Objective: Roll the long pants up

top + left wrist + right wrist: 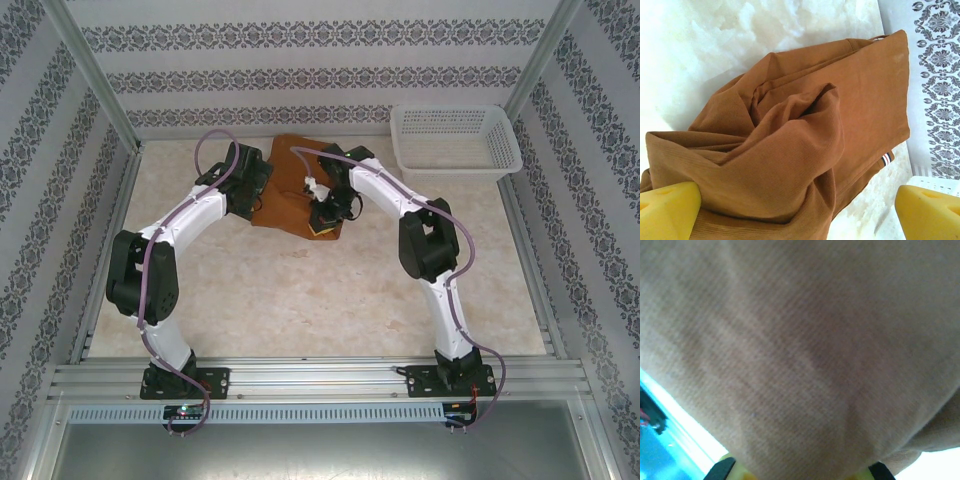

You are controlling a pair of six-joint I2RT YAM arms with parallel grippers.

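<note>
The long pants point(288, 188) lie bunched at the back middle of the table, rust-brown and folded over themselves. In the left wrist view the long pants point(805, 125) show thick folds and a small striped tag. My left gripper point(800, 222) is open over them, its yellow pads point(667, 210) wide apart with cloth bulging between them. My right gripper point(325, 215) is at the pile's near right edge. In the right wrist view the cloth point(800, 355) hangs right against the lens and narrows down into my right gripper point(800, 474), which looks shut on it.
A white lattice basket point(455, 140) stands at the back right corner. Patterned walls point(300, 70) and metal rails close in the table on three sides. Bare marble tabletop point(320, 300) spreads in front of the pants.
</note>
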